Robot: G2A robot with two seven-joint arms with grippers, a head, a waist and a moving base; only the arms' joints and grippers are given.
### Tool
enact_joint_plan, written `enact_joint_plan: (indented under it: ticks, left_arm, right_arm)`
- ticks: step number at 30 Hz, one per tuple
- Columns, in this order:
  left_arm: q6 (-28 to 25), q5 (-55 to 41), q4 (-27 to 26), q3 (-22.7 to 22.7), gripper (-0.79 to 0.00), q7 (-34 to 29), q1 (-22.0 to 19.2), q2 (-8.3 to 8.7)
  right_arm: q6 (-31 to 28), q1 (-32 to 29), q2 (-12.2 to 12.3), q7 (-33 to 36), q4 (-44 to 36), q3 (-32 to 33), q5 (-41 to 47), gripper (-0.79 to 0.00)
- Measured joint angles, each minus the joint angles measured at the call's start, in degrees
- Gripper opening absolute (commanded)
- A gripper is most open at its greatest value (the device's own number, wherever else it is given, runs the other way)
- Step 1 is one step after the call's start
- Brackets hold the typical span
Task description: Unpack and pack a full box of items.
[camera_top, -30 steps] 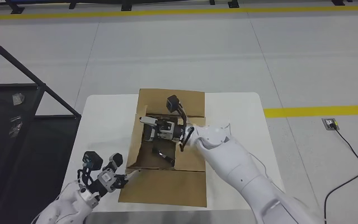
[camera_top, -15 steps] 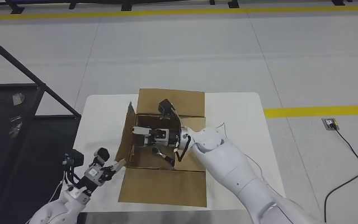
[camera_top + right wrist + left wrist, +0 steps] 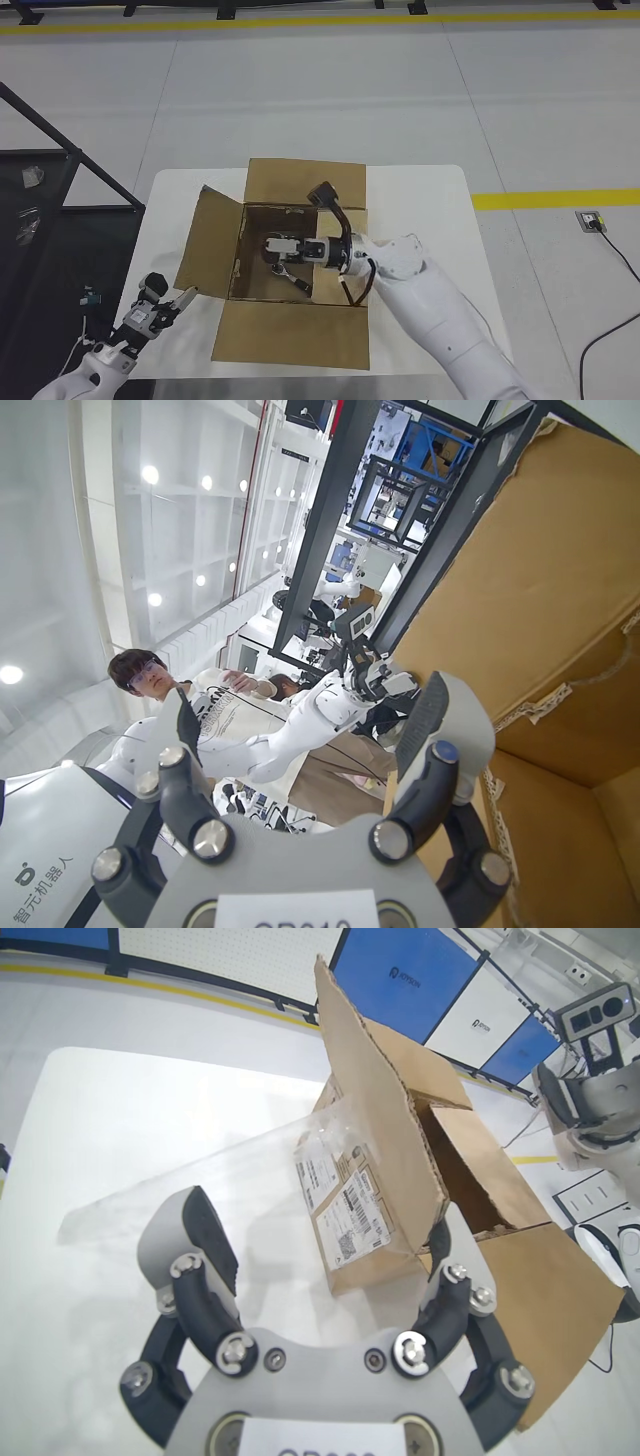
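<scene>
Top view, box: The box (image 3: 290,338) sits in the middle of the table (image 3: 440,190). Its top is open.
Top view, right gripper: The right gripper (image 3: 272,248) is above the open box. It points across the box, toward the robot's left side.
Top view, thing inside: A small dark thing (image 3: 292,280) lies on the box floor, just beside the right gripper, on the side nearer the robot. It looks long and thin and lies slantwise. I cannot tell what it is.
Top view, left gripper: The left gripper (image 3: 170,295) is outside the box, over the near left corner of the table, well apart from the dark thing.
Left wrist view, fingers: The left fingers (image 3: 207,1233) are spread wide with nothing between them.
Left wrist view, box: The outside wall of the box, with its white labels (image 3: 345,1208), is ahead of the fingers. One flap (image 3: 370,1093) stands up tall.
Right wrist view, fingers: The right fingers (image 3: 440,720) are spread wide too and hold nothing.
Right wrist view, box: A brown inside wall of the box is close beside one finger.
Next move: I think the right arm is the one to pick, since it is much nearer. It would need to tip down toward the dark thing and close across its thin side.
</scene>
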Motion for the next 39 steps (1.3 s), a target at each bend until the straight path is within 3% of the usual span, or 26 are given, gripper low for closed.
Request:
enact_joint_plan:
  ticks: [6, 14, 20, 26, 33, 39]
  left_arm:
    - [-2.12, 0.73, -1.74, 1.5, 0.0, -0.96, -0.04, -0.07]
    - [-3.33, 1.24, -2.24, 2.1, 0.0, 0.31, 0.15, -0.2]
    - [4.03, 0.24, 2.52, 1.93, 0.0, 1.12, -1.73, -0.56]
    - [11.55, 7.49, 8.19, 5.31, 0.0, 2.96, -6.01, -1.06]
    - [25.35, 20.85, 18.19, 13.94, 0.0, 7.77, -16.14, -2.44]
    - [33.11, 29.2, 26.81, 20.4, 0.0, 11.82, -23.36, -3.83]
  right_arm:
    - [4.27, -1.47, 0.86, -3.94, -0.92, 1.56, -4.26, 0.0]
    - [7.41, 2.9, -1.95, -9.42, 7.9, -3.4, -4.43, 0.0]
    - [6.32, 6.13, -4.31, -10.31, 13.56, -6.38, -3.53, 0.0]
    - [4.64, 8.01, -5.84, -9.64, 17.03, -7.41, -2.36, 0.0]
    - [2.86, 8.59, -6.52, -8.62, 18.63, -7.24, -2.06, 0.0]
    - [1.91, 7.98, -6.38, -8.54, 18.4, -6.45, -2.88, 0.0]
